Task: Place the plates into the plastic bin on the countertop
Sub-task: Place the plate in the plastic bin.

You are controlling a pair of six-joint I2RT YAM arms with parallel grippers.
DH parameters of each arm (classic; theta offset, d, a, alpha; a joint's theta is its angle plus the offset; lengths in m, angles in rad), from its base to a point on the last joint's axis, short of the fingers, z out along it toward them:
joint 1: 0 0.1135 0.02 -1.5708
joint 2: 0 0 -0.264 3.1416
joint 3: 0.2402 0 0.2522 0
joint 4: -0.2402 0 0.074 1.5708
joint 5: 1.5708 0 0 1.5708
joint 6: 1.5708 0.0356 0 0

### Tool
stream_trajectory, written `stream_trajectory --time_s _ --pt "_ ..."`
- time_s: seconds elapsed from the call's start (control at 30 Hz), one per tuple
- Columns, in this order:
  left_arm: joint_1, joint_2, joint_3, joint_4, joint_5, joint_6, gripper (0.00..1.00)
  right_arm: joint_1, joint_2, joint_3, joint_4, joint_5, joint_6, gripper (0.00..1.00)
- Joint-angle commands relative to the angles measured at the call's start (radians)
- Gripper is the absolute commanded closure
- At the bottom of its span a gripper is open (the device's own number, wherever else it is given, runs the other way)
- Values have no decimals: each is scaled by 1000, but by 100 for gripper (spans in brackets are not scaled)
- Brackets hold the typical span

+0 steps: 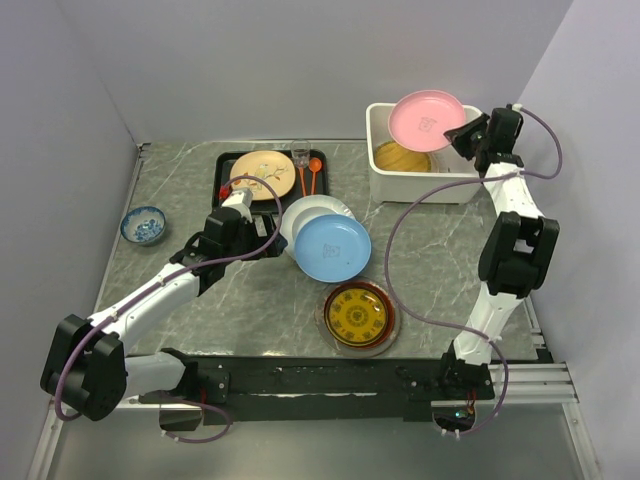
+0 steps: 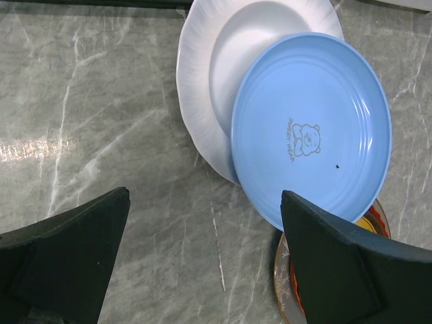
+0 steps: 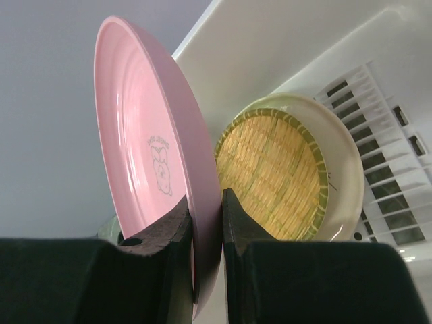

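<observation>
**While the right gripper [image 1: 462, 135] holds a pink plate [image 1: 427, 118] over the bin [image 1: 420, 187], the left gripper [image 1: 266, 242] gapes**

Its fingers pinch the pink plate's rim, above a straw-patterned plate [image 1: 402, 158] lying inside the white bin. The left gripper's fingers stand wide apart over bare countertop [image 1: 440, 260], just left of a blue plate [image 1: 332, 247] that overlaps a white plate's [image 1: 303, 214] edge.

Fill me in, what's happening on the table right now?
The right gripper pinches the pink plate by its rim over the plastic bin, where a straw-patterned plate already lies. The left gripper hovers open over the countertop beside the blue plate, which overlaps a white plate. A gold-patterned dark red plate and a cream floral plate sit outside the bin.
</observation>
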Motion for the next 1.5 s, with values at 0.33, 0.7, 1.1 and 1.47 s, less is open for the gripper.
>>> stream_trajectory --time_s 0.33,0.7,1.1,1.47 --pt "-4 -1 47 22 12 31 1 -6 89 60 10 14 -49 100" --pt "-4 8 50 33 24 29 1 -1 153 114 -1 -14 -52 97" --pt "-7 14 55 30 32 32 1 11 224 187 -35 -61 -63 64" --pt "-12 25 59 28 30 31 1 11 212 181 -47 -49 -80 45"
